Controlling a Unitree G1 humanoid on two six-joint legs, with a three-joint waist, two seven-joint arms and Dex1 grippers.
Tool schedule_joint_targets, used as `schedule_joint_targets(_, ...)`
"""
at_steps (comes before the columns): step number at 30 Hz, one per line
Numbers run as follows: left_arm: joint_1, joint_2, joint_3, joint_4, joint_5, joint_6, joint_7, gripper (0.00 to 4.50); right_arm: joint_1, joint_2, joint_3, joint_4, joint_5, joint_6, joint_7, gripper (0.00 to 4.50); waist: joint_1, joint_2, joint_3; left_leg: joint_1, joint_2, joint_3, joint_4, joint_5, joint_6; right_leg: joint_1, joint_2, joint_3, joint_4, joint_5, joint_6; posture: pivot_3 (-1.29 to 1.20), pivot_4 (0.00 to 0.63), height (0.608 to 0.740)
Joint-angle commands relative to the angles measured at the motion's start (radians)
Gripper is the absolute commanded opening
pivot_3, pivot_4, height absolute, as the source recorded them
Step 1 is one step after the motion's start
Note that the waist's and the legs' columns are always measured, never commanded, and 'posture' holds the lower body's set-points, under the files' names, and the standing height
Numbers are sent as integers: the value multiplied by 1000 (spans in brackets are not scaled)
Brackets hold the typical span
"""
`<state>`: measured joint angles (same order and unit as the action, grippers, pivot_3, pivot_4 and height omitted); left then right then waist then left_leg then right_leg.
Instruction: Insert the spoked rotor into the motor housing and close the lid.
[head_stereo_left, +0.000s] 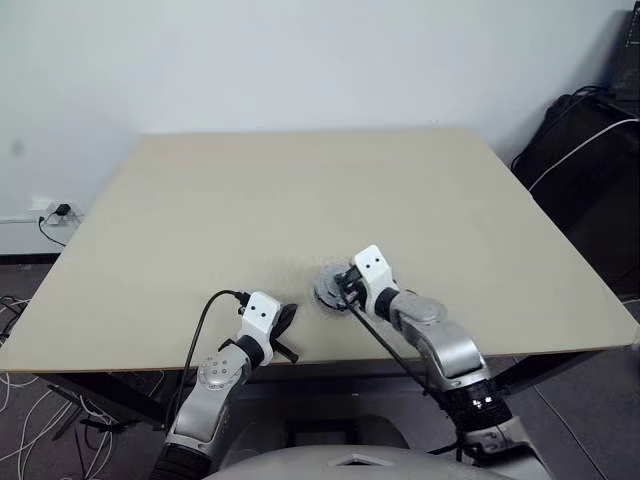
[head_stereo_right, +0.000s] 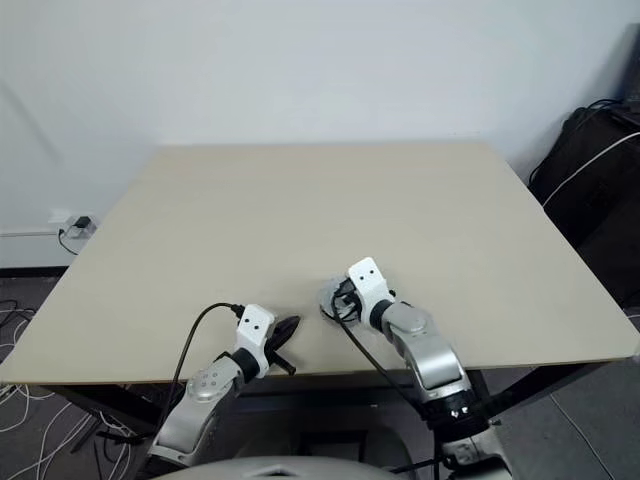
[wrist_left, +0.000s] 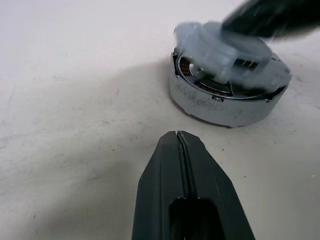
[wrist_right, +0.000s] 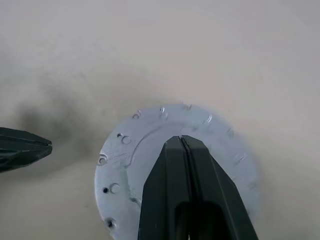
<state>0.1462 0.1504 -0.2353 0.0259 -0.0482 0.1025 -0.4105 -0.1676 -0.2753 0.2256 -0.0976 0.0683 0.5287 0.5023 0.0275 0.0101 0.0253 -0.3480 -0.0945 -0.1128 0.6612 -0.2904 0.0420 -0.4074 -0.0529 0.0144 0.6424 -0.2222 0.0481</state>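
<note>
Housing (wrist_left: 227, 97) on table (head_stereo_left: 300, 200), near front edge, centre-right; copper coils visible under rim on one side. Lid (wrist_right: 150, 155) on top of housing, smooth face up w/ small holes round rim; tilted, not seated. R gripper (wrist_right: 181, 139) clenched, holding nothing, tips over lid middle; contact unclear. L gripper (wrist_left: 177, 135) clenched, empty, just beside housing, tips pointing at it, apart.

Silver lid (wrist_right: 150, 150) askew atop motor housing (wrist_left: 225, 102), copper coils visible.
</note>
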Motion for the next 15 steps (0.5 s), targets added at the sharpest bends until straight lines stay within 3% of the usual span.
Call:
schedule_joint_targets(1,-10,1,3,-28,-1,-10,2,33,-21,-29,-12,-9,25,-91,68,631,-1,0,0,0,0,0,0,0,0,0,0,0,0,0,0,0,0,740)
schedule_joint_targets(12,1,3,6,-54,-2,-1,9,33,-64,-29,-4,123,28,-156,115,4309,2,0,0,0,0,0,0,0,0,0,0,1,0,0,0,0,0,740)
schedule_joint_targets(15,6,4,6,-66,-3,6,12,33,-72,-17,-6,151,33,-154,121,4458,2,0,0,0,0,0,0,0,0,0,0,1,0,0,0,0,0,740)
